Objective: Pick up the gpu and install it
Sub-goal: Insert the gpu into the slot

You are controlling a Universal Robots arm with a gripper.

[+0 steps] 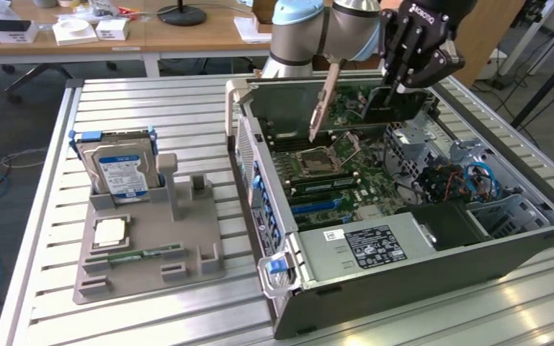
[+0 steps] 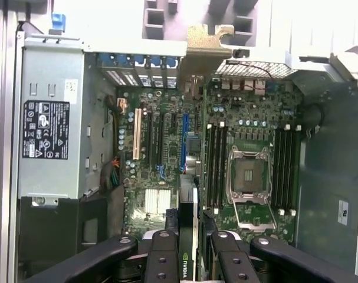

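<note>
The gpu [image 1: 392, 104] is a thin black card with a pale metal bracket [image 1: 323, 101] along one end. It hangs upright above the motherboard [image 1: 339, 176] of the open computer case [image 1: 431, 288]. My gripper [image 1: 403, 85] is shut on its upper edge. In the wrist view the gpu [image 2: 189, 206] appears edge-on between my fingers [image 2: 161, 256], with its bracket [image 2: 205, 41] at the far end. It lines up close beside the blue slot [image 2: 183, 141] on the motherboard [image 2: 249, 135]; the card is above the board, not seated.
A silver power supply [image 1: 373, 245] fills the case's near corner. On the slatted table at the exterior view's left, a grey fixture [image 1: 195, 238] holds a hard drive [image 1: 118, 169], a processor [image 1: 112, 231] and a green memory stick [image 1: 142, 254].
</note>
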